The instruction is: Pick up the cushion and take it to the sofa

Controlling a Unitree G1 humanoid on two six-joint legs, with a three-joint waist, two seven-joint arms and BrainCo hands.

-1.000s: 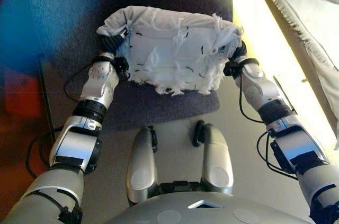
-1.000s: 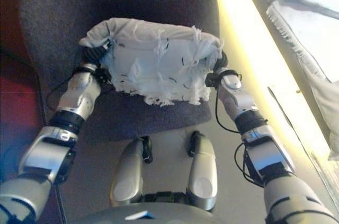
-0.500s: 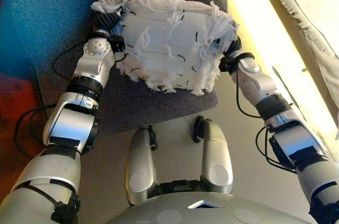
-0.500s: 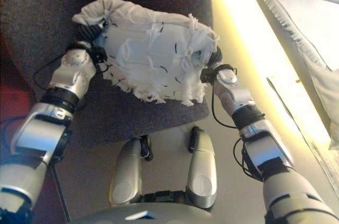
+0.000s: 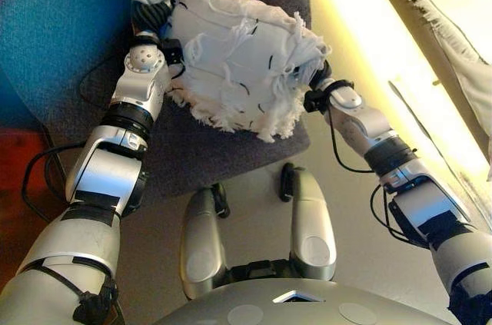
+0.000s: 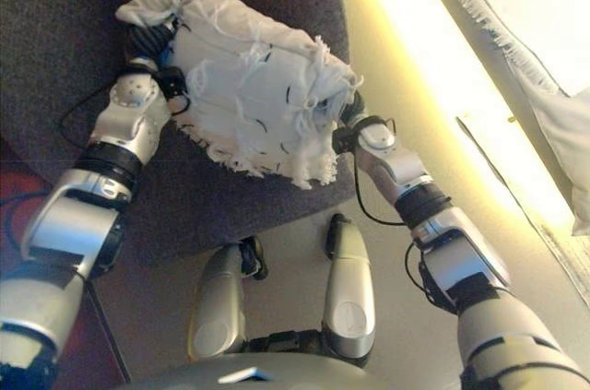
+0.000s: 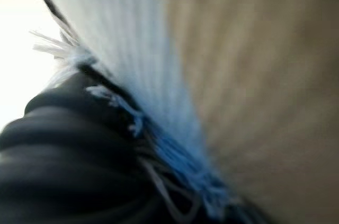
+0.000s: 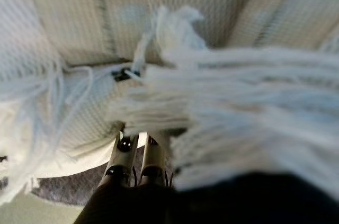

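Note:
A white cushion (image 5: 238, 64) with fringes and black stitches is held between my two hands above a dark grey seat (image 5: 207, 148). It is tilted, its left end higher. My left hand (image 5: 147, 16) presses its left end; only the dark cover shows, also in the left wrist view (image 7: 63, 144), tight against the cloth (image 7: 132, 33). My right hand (image 5: 321, 75) is at its right end. In the right wrist view its fingers (image 8: 130, 155) reach straight under the cushion (image 8: 79, 33).
A white fringed throw (image 5: 453, 25) lies over pale furniture at the upper right. A bright strip of pale floor (image 5: 361, 41) runs between it and the grey seat. A red and blue patch shows at the far left.
Both arms have stretched out and moved the cushion farther from me. It has tilted, right end lower. The view has shifted a little as well.

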